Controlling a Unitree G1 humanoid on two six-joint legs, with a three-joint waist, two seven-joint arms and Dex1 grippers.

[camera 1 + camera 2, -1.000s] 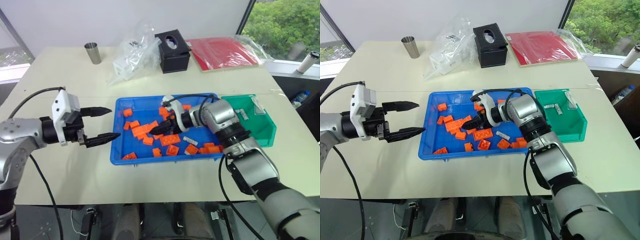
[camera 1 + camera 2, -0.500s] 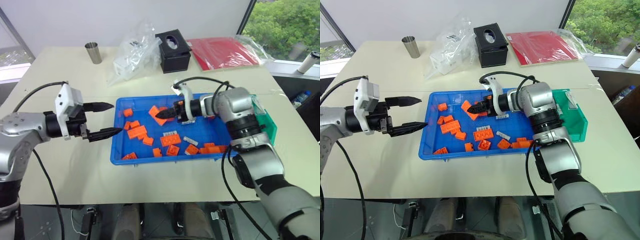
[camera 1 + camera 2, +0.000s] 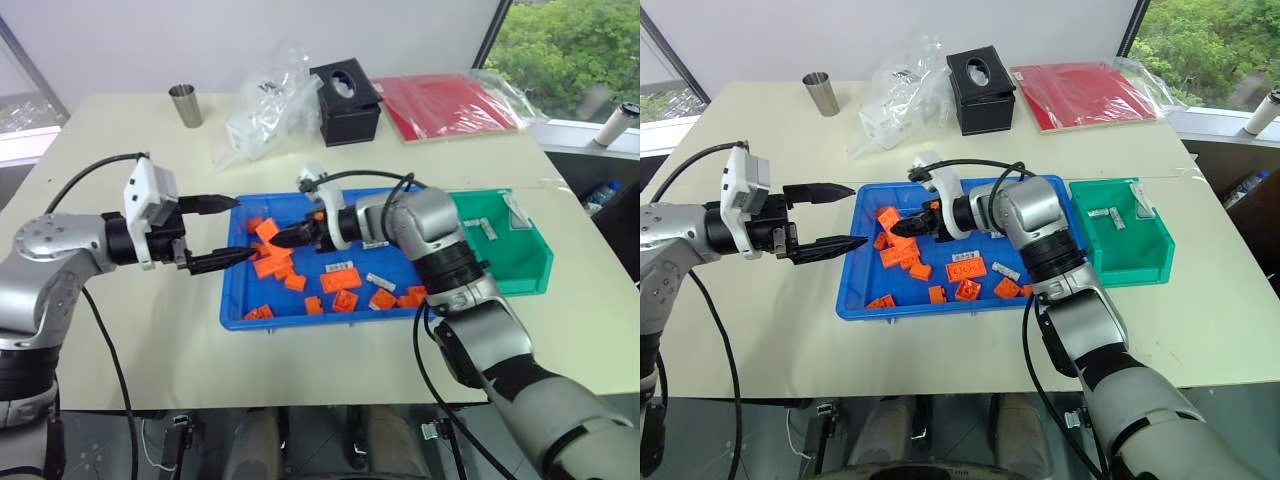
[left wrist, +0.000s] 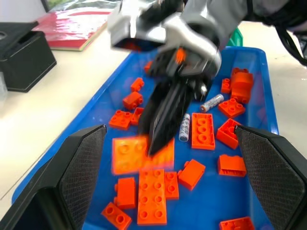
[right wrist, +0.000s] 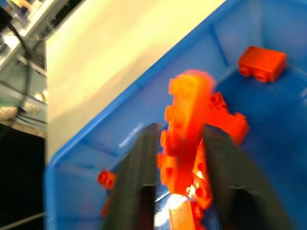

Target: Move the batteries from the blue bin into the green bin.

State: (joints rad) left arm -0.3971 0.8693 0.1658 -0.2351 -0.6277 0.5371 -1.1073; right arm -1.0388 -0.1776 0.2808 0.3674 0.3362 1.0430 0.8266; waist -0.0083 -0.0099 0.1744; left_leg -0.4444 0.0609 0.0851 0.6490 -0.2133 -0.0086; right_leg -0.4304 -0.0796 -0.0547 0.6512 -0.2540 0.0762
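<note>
Right end effector (image 3: 281, 240): low over the left part of the blue bin (image 3: 300, 322), pointing toward my left arm. Fingers (image 5: 136, 182) parted, with one orange block (image 5: 187, 115) blurred between them at the tips. I cannot tell whether the pads touch it.

Left end effector (image 3: 238, 228): released, fingers spread wide, nothing between them. It hangs at the bin's left rim, facing the right one, tips close but apart.

Under and beyond the right end effector: loose orange blocks (image 3: 340, 280) on the bin floor.

Further back along the right arm: three batteries (image 4: 211, 102) lie among the blocks in the blue bin.

Past that bin's far end, touching it on the bench (image 3: 150, 330): the green bin (image 3: 520, 270), with batteries in it (image 3: 1101, 213).
</note>
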